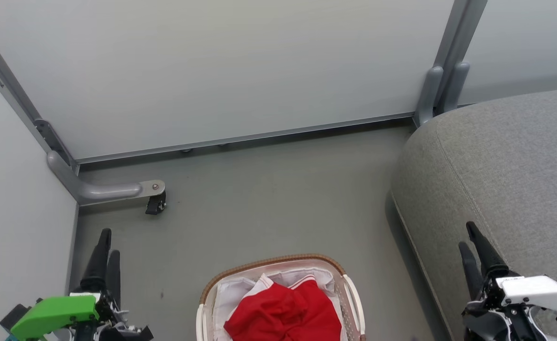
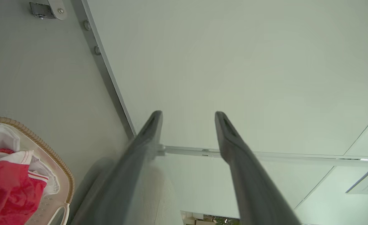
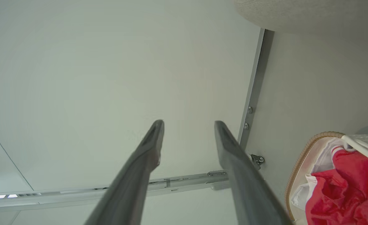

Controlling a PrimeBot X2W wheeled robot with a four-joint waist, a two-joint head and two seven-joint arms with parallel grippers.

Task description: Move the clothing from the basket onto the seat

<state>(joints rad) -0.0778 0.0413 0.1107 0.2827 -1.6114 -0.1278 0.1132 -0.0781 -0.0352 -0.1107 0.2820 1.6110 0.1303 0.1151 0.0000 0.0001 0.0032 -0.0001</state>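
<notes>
Grey floor [image 1: 269, 189] runs back to pale wall panels [image 1: 212, 71] in metal frames, with a caster [image 1: 155, 204] at the left. The left gripper [image 1: 110, 241] hangs low, its fingers spread and holding nothing. At middle front the basket [image 1: 269, 262] sits on the floor. The clothing [image 1: 285, 312] lies crumpled inside it, bright red with white, red-striped trim. The grey seat [image 1: 496, 170] rises at the right, and the right gripper [image 1: 466, 234] hovers before it, also spread and empty.
</notes>
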